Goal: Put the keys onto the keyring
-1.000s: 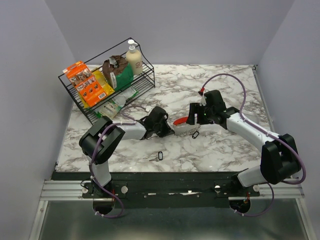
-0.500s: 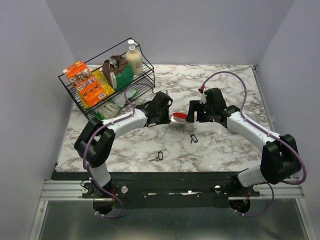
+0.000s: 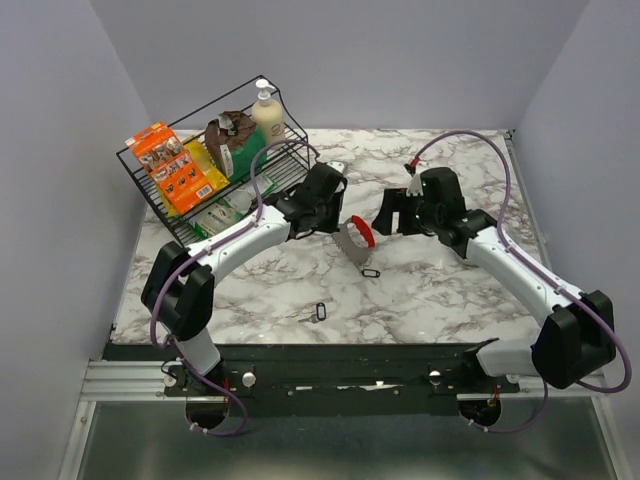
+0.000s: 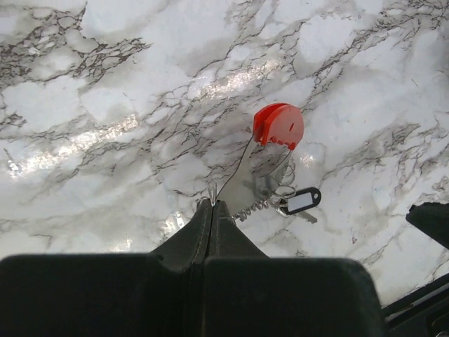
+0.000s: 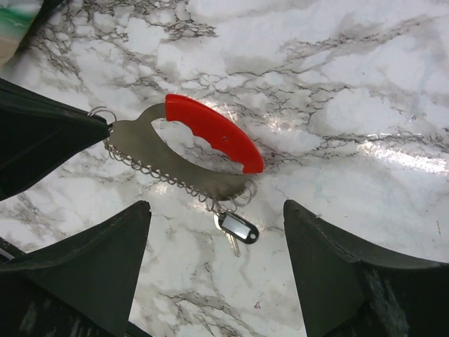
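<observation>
The keyring is a red curved handle (image 5: 214, 132) on a silvery plate edged with wire loops (image 5: 158, 151). My left gripper (image 3: 338, 222) is shut on the plate's end (image 4: 212, 203) and holds it above the marble. One key (image 5: 237, 228), a dark oval tag with a pale centre, hangs from the loops; it also shows in the left wrist view (image 4: 298, 201) and the top view (image 3: 370, 272). A second key (image 3: 320, 311) lies loose on the table near the front edge. My right gripper (image 5: 216, 204) is open and empty, just right of the keyring (image 3: 356, 234).
A black wire basket (image 3: 165, 215) with an orange box, green packets and a pump bottle stands at the back left, close behind the left arm. The marble table (image 3: 440, 290) ends at a dark front rail.
My left gripper has lifted the keyring and carried it away from me. My right gripper has drawn back from the red handle and stands open. One key now hangs from the ring.
</observation>
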{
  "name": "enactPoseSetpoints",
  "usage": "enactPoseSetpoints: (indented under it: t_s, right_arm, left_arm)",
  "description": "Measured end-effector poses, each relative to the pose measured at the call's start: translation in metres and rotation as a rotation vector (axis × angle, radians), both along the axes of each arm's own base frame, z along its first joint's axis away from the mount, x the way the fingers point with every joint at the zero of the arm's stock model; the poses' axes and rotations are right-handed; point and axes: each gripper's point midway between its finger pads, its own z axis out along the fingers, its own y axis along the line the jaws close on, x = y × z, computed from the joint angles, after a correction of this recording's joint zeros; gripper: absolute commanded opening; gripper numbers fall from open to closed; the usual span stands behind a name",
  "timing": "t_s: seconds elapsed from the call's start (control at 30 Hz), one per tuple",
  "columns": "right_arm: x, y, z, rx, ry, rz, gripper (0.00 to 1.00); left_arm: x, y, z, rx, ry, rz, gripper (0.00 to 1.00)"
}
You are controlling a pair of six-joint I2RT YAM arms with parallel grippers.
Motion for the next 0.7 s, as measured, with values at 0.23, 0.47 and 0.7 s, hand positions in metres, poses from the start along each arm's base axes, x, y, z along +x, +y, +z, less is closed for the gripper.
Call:
enactPoseSetpoints:
  t_s: [0.23,0.47,0.7]
  right_arm:
    - [-0.002,-0.001,0.022,-0.002,-0.076,0.039,0.86]
    - [-0.011,0.002,0.061,0.022,-0.199,0.123,0.86]
    - [-0.030,0.011,0.099,0.074,-0.349,0.254,0.85]
  left_arm:
    - [0.001,0.003,0.023,0.032,-0.052,-0.060,0.00]
    - [-0.004,0.010,0.052,0.043,-0.137,-0.133,0.00]
    - [-0.022,0.011,0.110,-0.025,-0.307,-0.273,0.00]
